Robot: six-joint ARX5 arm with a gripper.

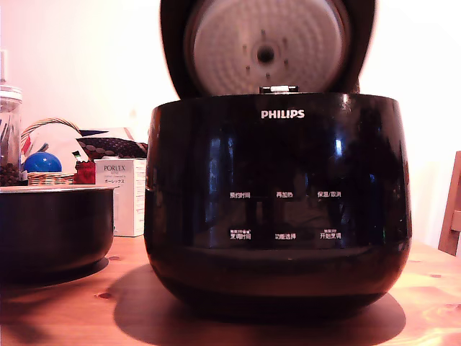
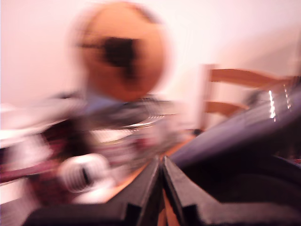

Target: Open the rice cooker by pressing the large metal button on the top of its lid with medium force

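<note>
The rice cooker [image 1: 277, 209], glossy black with a white PHILIPS logo, fills the middle of the exterior view. Its lid [image 1: 266, 47] stands raised and slightly blurred, with the white dimpled underside facing the camera. A small shiny metal catch [image 1: 279, 89] sits at the front of the cooker's rim. The lid's top faces away, so the button is out of view. The gripper does not show in the exterior view. In the heavily blurred wrist view, my gripper [image 2: 162, 162] is shut with its black fingertips together and nothing between them. A dark glossy curved surface [image 2: 244, 132] lies beside it.
A low dark pot [image 1: 54, 227] stands at the exterior view's left on the wooden table [image 1: 432, 295]. Behind it are a white PORLEX box [image 1: 121, 194], a basket [image 1: 47, 176] with a blue ball, and a glass jar [image 1: 9, 137]. A wooden chair [image 1: 452, 209] is at the right. A blurred round orange object shows in the wrist view.
</note>
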